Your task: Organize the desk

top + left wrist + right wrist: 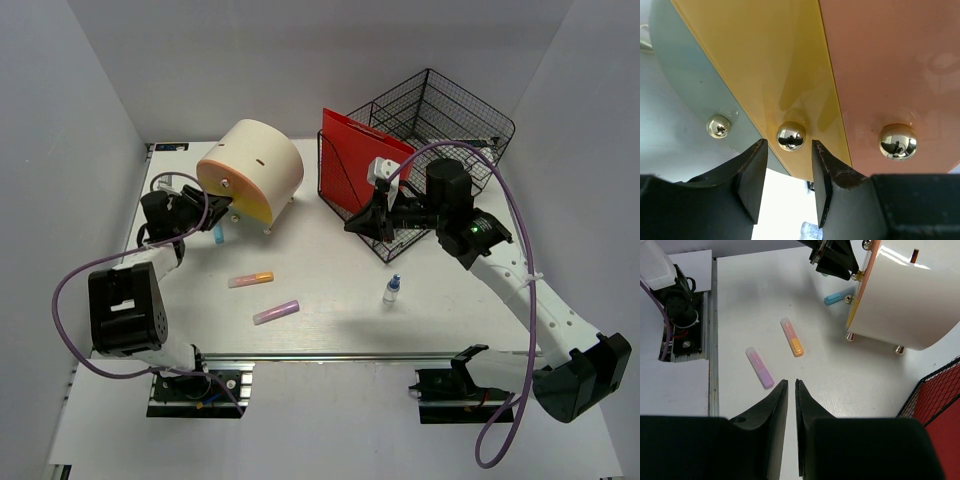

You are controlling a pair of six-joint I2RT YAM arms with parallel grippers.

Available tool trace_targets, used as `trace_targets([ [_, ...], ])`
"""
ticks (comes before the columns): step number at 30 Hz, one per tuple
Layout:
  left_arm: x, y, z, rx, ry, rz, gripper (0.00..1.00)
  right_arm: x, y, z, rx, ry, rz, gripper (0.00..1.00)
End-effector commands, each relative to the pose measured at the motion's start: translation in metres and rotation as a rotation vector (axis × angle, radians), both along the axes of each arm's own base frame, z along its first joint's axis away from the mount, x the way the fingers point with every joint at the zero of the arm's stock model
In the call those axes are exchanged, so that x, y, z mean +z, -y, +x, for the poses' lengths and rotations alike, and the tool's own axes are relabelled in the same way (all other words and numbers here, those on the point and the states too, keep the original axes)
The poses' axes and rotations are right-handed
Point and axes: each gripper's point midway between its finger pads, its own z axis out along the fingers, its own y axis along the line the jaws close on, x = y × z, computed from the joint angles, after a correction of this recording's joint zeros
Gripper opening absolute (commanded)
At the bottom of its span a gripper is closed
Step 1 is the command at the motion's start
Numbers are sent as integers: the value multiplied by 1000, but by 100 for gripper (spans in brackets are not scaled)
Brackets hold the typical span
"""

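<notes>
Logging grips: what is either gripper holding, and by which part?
Nothing. The left gripper stands open at the middle knob, not clamping it; the right gripper is shut and empty.

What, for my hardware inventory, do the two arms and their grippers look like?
Both the left arm and right arm have white links with bulky black joint housings, and a purple cable loops along each. A small green light shows near the right wrist. The left gripper and right gripper are black, with two tapered, wedge-shaped fingers.
</notes>
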Motion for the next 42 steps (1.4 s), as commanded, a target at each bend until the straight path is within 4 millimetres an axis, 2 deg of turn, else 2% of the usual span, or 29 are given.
trace_targets([
  [1,8,6,0,-26,51,-29,50,9,0,4,0,42,22,17],
  [11,6,7,6,-20,65,-66,50,9,1,3,1,42,20,17],
  [22,2,7,8,-18,66,-76,36,9,2,3,-2,43,18,16],
  [28,0,5,2,-17,63,-77,25,7,2,4,-9,43,15,17],
  [34,-1,5,-8,-12,52,-54,20,7,3,4,-16,48,13,17],
  [42,0,-14,-20,47,27,-19,15,3,6,4,-29,54,6,17],
])
